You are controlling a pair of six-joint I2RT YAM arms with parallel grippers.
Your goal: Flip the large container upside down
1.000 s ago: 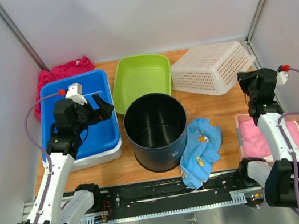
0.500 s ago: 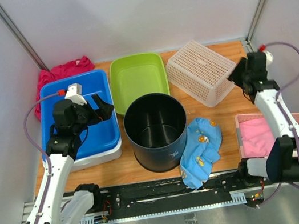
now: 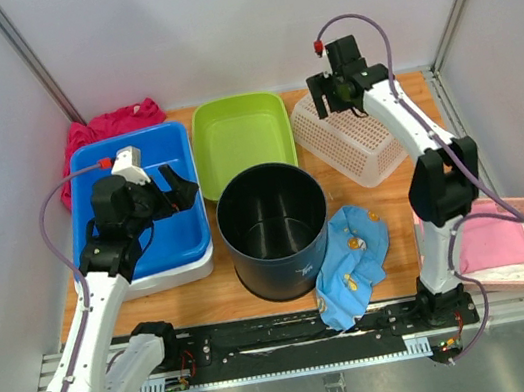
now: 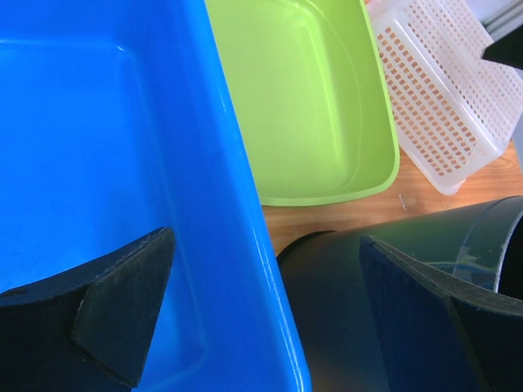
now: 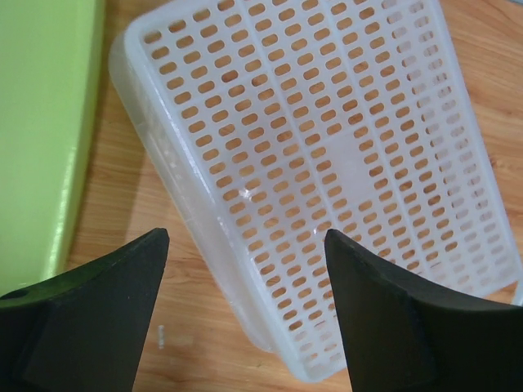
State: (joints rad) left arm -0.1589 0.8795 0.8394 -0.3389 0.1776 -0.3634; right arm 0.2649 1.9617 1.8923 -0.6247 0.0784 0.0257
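Sitting upright near my bases is the big round black plastic container (image 3: 278, 272), its open mouth facing up, with a blue patterned cloth (image 3: 353, 261) just beside it on the right. My left gripper (image 3: 182, 187) hangs wide open over the edge of the blue plastic tub (image 3: 164, 242), beside the container. Farther back, my right gripper (image 3: 332, 102) hangs wide open above the white slotted plastic basket (image 3: 359, 143).

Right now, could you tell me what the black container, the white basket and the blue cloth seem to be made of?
The black container: likely rigid plastic, smooth and slightly glossy; light glints on its inner wall.
The white basket: moulded plastic, semi-gloss, with regular slotted holes.
The blue cloth: soft printed fabric, matte; it lies crumpled in folds.
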